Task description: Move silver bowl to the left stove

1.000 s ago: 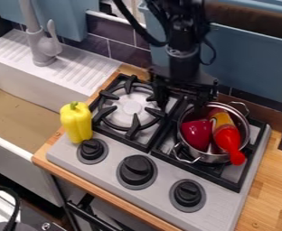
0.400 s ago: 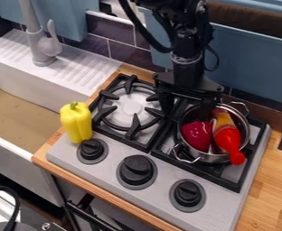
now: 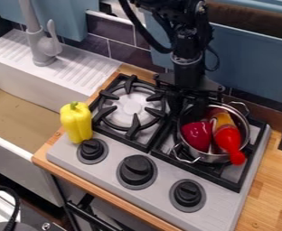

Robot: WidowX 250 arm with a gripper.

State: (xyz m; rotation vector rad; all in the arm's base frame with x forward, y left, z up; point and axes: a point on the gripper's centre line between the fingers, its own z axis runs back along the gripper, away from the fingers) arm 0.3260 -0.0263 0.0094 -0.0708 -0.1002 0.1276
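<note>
Silver bowl (image 3: pixel 212 158) to the gripper's (image 3: pixel 186 110) lower right
Its far-left rim is just beside the gripper, which is closing. The left burner (image 3: pixel 131 107) lies opposite.

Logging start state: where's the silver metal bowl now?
Camera view: the silver metal bowl sits on the right burner's black grate, right of the yellow bell pepper, with red items inside.

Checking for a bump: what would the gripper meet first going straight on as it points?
Pointing down, the gripper would probably meet the rim of the silver bowl first, though depth there is hard to judge.
</note>
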